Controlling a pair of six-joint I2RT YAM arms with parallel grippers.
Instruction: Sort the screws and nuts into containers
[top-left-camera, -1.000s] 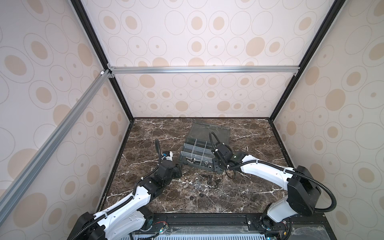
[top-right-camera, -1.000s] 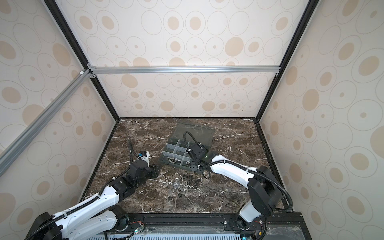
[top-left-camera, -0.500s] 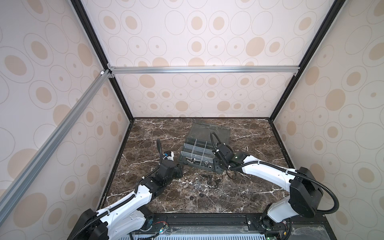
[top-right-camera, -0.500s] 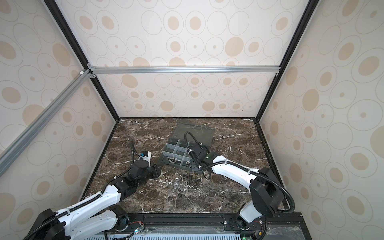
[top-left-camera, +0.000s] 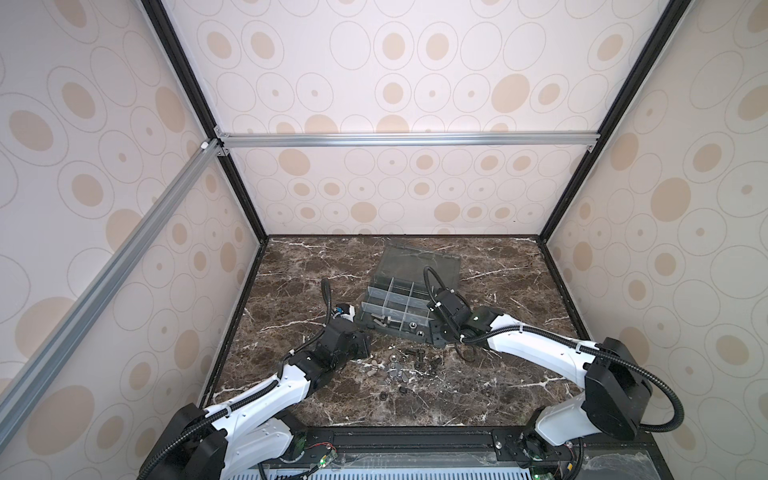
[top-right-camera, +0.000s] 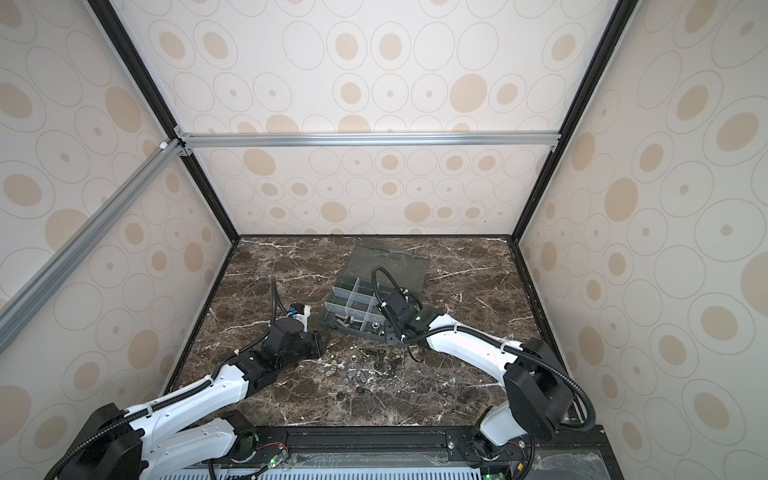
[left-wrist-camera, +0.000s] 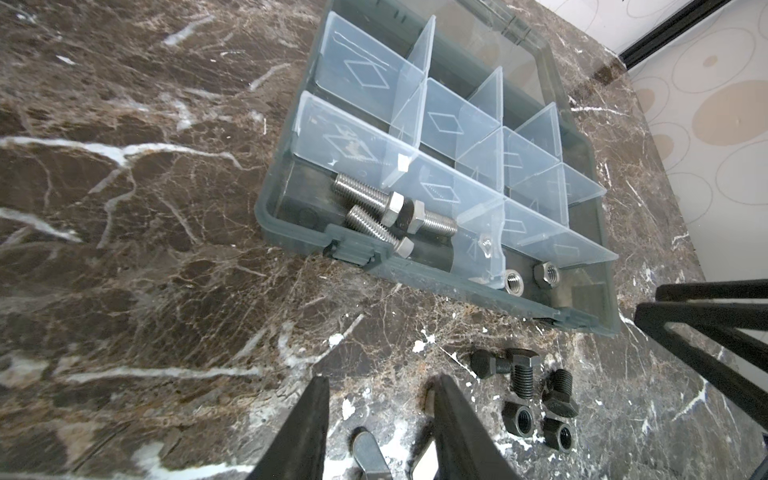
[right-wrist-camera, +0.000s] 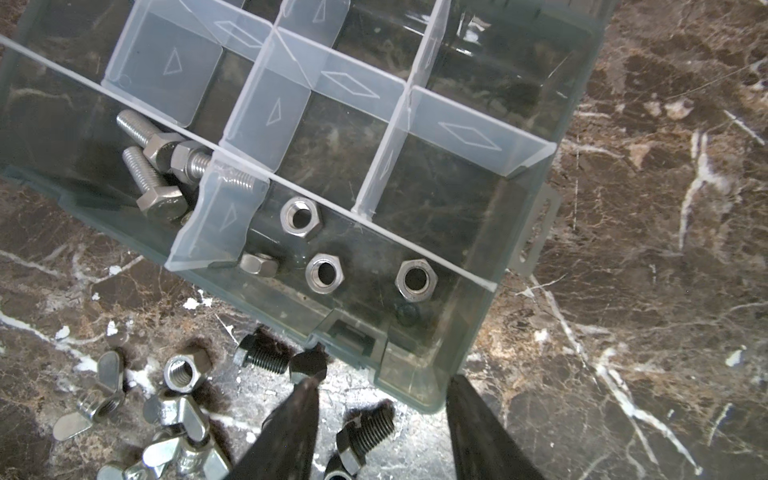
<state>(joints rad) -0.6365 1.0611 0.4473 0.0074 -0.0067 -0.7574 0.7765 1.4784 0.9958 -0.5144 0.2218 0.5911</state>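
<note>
In both top views our smoky-grey see-through plastic organizer box sits centred on the desk. Left wrist: three silver hex-head metal screws lie in its corner cell; left gripper partly open, empty. Right wrist: four silver hexagonal nuts next door; right gripper likewise.

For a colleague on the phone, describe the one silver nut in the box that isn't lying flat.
Find the grey organizer box on the marble table, then its corner cell holding silver hex nuts. Three lie flat, holes up; this nut stands on edge beside the divider next to the bolts.
</note>
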